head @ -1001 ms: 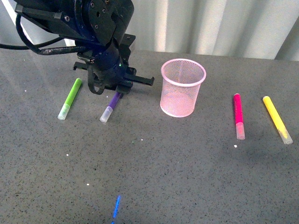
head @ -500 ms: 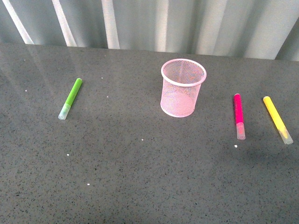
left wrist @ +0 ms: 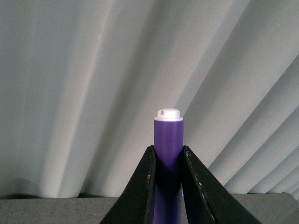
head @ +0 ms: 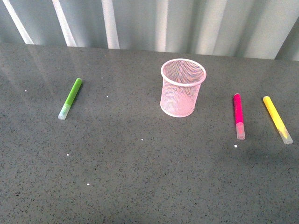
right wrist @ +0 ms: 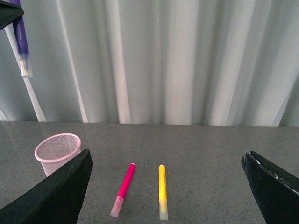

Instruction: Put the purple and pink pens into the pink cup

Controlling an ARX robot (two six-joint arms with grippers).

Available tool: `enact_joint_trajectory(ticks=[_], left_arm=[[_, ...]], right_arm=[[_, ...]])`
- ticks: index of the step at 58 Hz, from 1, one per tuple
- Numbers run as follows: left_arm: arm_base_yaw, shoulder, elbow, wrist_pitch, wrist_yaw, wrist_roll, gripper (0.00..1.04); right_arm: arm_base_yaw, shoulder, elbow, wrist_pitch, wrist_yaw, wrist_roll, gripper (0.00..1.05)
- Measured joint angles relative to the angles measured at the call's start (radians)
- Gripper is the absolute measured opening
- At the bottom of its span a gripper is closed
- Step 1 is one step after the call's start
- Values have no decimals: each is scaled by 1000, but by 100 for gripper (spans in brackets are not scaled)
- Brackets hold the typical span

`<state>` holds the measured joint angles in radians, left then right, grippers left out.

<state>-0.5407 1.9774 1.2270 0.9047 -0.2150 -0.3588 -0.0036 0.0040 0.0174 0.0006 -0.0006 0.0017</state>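
Note:
The pink cup point(head: 182, 87) stands upright near the table's middle; it also shows in the right wrist view point(right wrist: 57, 151). The pink pen point(head: 238, 115) lies to its right, and shows in the right wrist view point(right wrist: 123, 189). My left gripper point(left wrist: 168, 154) is shut on the purple pen point(left wrist: 168, 158), held upright high above the table, out of the front view. The purple pen's capped end point(right wrist: 21, 44) hangs at the top corner of the right wrist view. My right gripper point(right wrist: 166, 179) is open and empty, raised, with the pink pen seen between its fingers.
A lime-green marker point(head: 70, 98) lies at the table's left. A yellow marker point(head: 277, 119) lies right of the pink pen, also in the right wrist view point(right wrist: 161, 191). A pleated white curtain point(head: 187, 23) runs behind the dark speckled table point(head: 140, 177).
Earlier my left gripper was down on the purple pen beside the green marker. It has since lifted out of the front view with the pen.

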Motion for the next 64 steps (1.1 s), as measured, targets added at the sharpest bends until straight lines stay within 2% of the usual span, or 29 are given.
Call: enact_joint_trajectory(ticks=[29, 44, 64], left_arm=[[-18, 214, 28, 96, -91, -83, 13], [-38, 279, 16, 149, -96, -90, 13], [-25, 334, 13, 183, -100, -87, 13]], right_arm=[[0, 0, 0, 0, 0, 0, 98], [0, 0, 0, 0, 0, 0, 98], [0, 0, 0, 0, 0, 0, 98]])
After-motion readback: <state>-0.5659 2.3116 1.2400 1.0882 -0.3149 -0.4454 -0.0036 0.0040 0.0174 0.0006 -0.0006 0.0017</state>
